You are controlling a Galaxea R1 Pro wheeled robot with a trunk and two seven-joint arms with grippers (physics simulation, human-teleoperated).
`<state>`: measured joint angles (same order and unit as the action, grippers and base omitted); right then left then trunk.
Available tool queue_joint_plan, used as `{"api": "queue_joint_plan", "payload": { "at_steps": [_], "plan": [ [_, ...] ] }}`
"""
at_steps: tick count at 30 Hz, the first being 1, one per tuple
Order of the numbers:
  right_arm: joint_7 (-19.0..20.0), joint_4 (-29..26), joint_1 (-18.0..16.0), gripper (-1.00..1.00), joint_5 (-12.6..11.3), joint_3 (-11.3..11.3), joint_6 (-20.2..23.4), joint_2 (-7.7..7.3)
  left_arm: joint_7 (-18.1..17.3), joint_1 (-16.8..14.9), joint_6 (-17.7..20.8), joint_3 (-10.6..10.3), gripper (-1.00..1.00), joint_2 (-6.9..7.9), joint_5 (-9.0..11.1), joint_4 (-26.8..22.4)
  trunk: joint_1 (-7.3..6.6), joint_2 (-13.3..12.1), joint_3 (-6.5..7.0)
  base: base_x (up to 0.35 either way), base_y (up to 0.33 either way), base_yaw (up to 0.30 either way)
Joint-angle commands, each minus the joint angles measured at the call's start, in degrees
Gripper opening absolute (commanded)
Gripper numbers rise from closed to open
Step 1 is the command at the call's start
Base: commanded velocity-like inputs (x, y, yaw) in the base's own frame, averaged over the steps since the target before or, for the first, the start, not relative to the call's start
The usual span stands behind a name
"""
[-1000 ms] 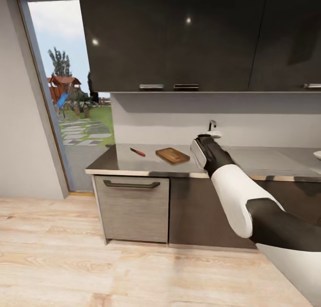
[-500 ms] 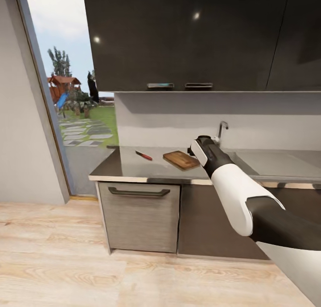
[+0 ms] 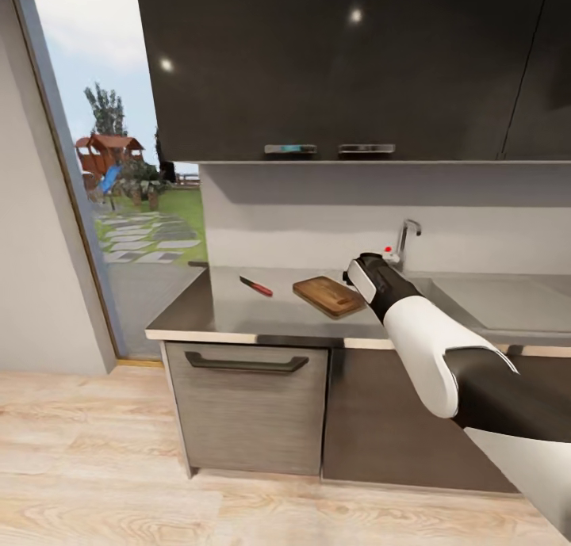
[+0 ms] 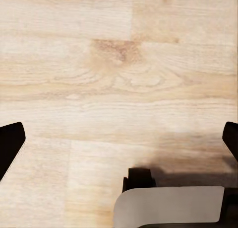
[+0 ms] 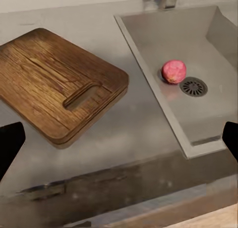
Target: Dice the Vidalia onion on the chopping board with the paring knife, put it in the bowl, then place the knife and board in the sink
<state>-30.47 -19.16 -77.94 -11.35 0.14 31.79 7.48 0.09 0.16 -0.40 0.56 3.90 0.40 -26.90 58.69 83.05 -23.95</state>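
Note:
On the grey countertop the red-handled paring knife lies left of the brown chopping board. In the right wrist view the chopping board sits beside the steel sink, and the pinkish Vidalia onion rests in the basin by the round drain. My right gripper is open, held above the counter's front edge between board and sink, holding nothing. My right wrist hangs in front of the tap. My left gripper is open over the wooden floor. The bowl is out of view.
Dark wall cabinets hang above the counter. A drawer front with a dark handle sits below it. A tall glass door to a garden stands at the left. Pale wooden floor lies in front.
The whole view has shifted as the robot rolled nearer the counter, so board, knife and tap look larger. My right wrist now sits nearer the tap and the counter's front edge.

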Motion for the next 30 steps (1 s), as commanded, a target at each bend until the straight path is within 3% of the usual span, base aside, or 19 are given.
{"api": "queue_joint_plan", "payload": {
  "at_steps": [1,11,20,30],
  "plan": [
    [-0.4,0.1,0.0,1.0,-0.5,0.0,0.1,0.01,0.0,0.0,0.0,0.1,1.0,0.0,0.0,-0.1,0.03,0.0,-0.06,0.325,0.016,0.0],
    [-0.4,4.1,0.0,1.0,-0.5,0.0,-4.2,-0.08,0.1,0.0,0.0,0.1,1.0,0.0,0.0,0.0,0.03,0.0,-0.06,0.325,0.068,0.0],
    [-0.5,5.3,0.1,1.0,-0.5,-0.2,-5.3,-0.09,0.0,0.0,-0.1,0.1,1.0,-0.03,0.0,0.1,0.03,0.0,-0.06,0.311,0.006,0.0],
    [-0.7,5.4,0.2,1.0,-1.4,-1.3,-5.5,-0.48,0.0,0.0,-0.2,0.1,1.0,-0.04,0.0,0.1,0.03,0.0,-0.06,0.048,0.0,0.0]
  ]
}}
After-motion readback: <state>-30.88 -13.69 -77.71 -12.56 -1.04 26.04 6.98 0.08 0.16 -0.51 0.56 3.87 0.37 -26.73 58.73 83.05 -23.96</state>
